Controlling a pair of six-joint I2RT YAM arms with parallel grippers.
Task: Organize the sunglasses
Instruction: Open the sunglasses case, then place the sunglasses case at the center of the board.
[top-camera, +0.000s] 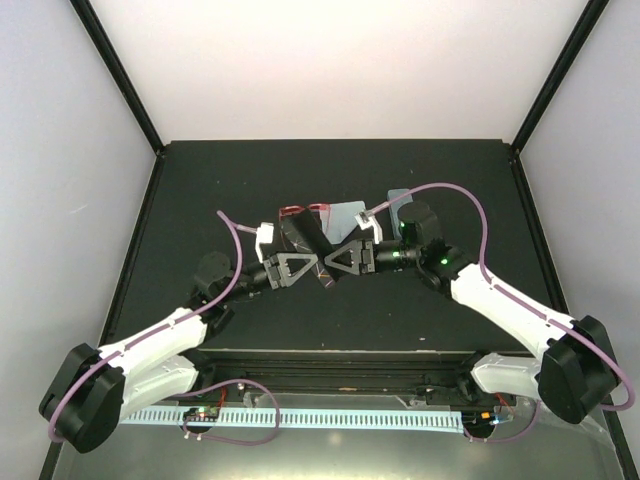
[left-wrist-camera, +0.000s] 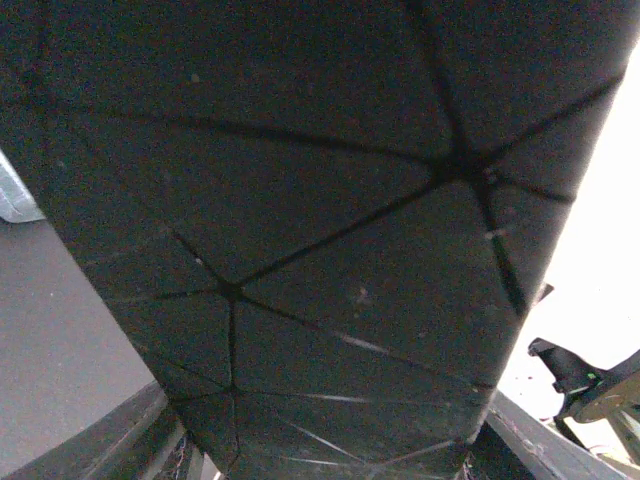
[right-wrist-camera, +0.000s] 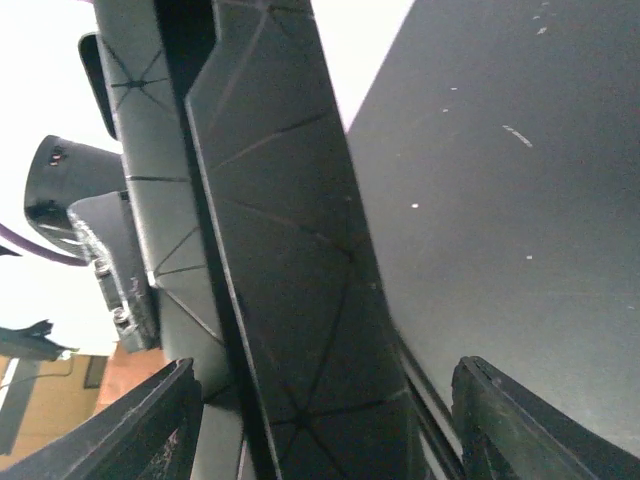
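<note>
Both arms met at mid-table over the black case. The left hand seemed pinched on it. The right hand stood spread around its lid edge, so case-opening looked in hand. The red sunglasses lay just behind, and the black pair was unseen. Next, the lid probably needed prying wide.

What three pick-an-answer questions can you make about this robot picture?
1. Where do the left gripper and right gripper meet? A) far left corner B) the table's middle C) over their bases
2. What colour is the sunglasses frame behind the case? A) red B) green C) yellow
3. How are the arms? A) both folded back B) one folded back C) both reaching inward

B: they meet at the case, mid-table. A: a red frame shows beyond the case. C: both arms stretch to the centre.
</note>
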